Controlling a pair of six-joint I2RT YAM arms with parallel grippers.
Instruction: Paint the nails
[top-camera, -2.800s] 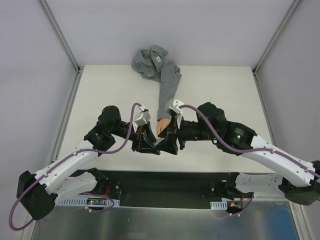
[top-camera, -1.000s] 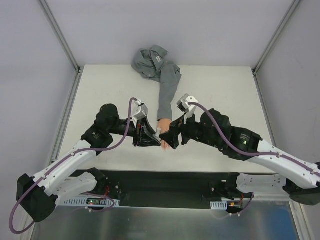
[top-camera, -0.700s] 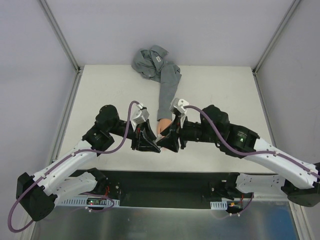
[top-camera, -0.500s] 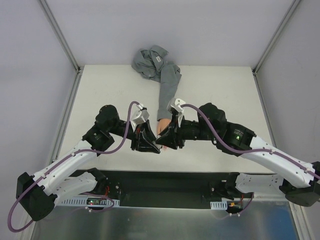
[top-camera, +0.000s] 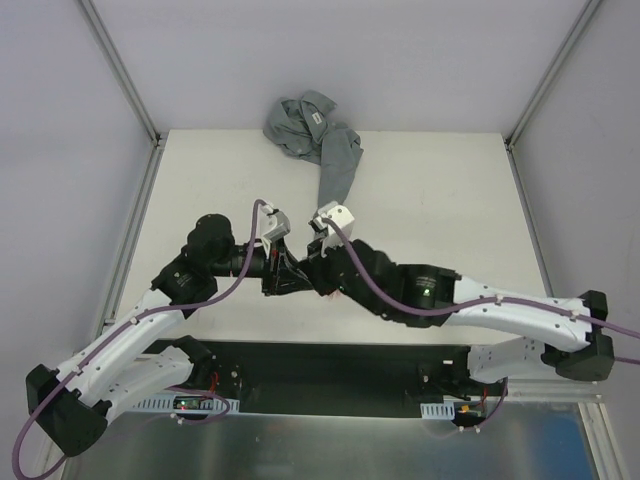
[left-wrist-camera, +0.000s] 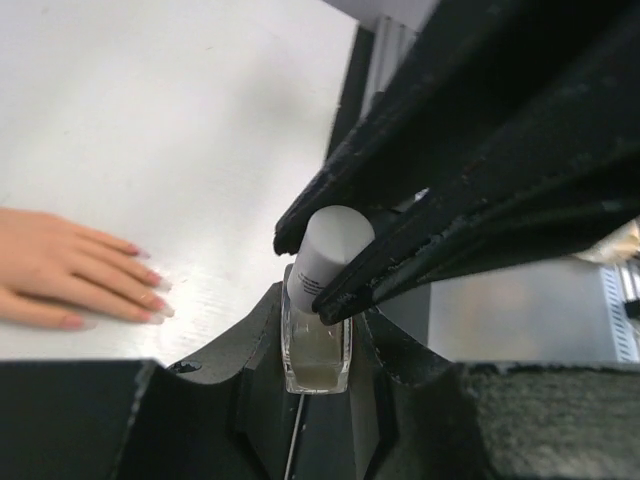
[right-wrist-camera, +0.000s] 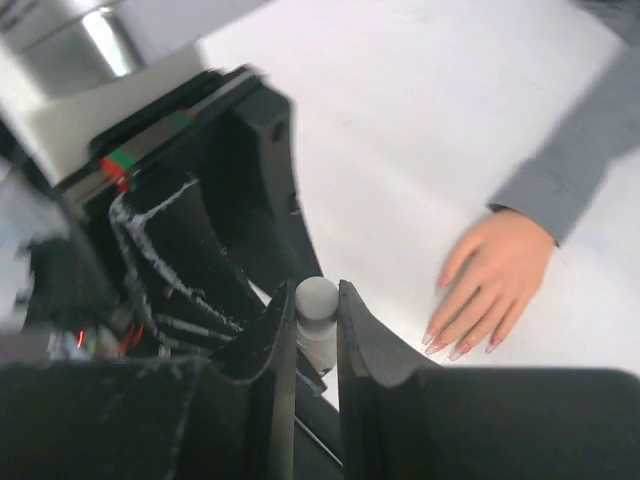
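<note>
My left gripper (left-wrist-camera: 318, 312) is shut on a small clear bottle (left-wrist-camera: 317, 350) and holds it upright. The bottle's white cap (right-wrist-camera: 316, 300) sits between the fingers of my right gripper (right-wrist-camera: 317, 296), which is shut on it. In the left wrist view, the right gripper's black fingers (left-wrist-camera: 400, 235) clamp the cap (left-wrist-camera: 327, 250) from above. The peach mannequin hand (right-wrist-camera: 497, 275) lies flat on the table, its grey sleeve (top-camera: 337, 165) running to the back. Its nails (right-wrist-camera: 450, 347) look pinkish and point toward the grippers. From above, my right arm (top-camera: 400, 290) hides most of the hand.
The bunched grey shirt (top-camera: 300, 118) lies at the table's far edge. The white table (top-camera: 450, 200) is bordered by metal frame posts (top-camera: 130, 90) at the back corners. A dark strip (top-camera: 330, 365) runs along the near edge by the arm bases.
My right gripper has gone from open to shut on the bottle cap. The right arm has swung left and lower, over the mannequin hand. The left gripper has kept hold of the bottle.
</note>
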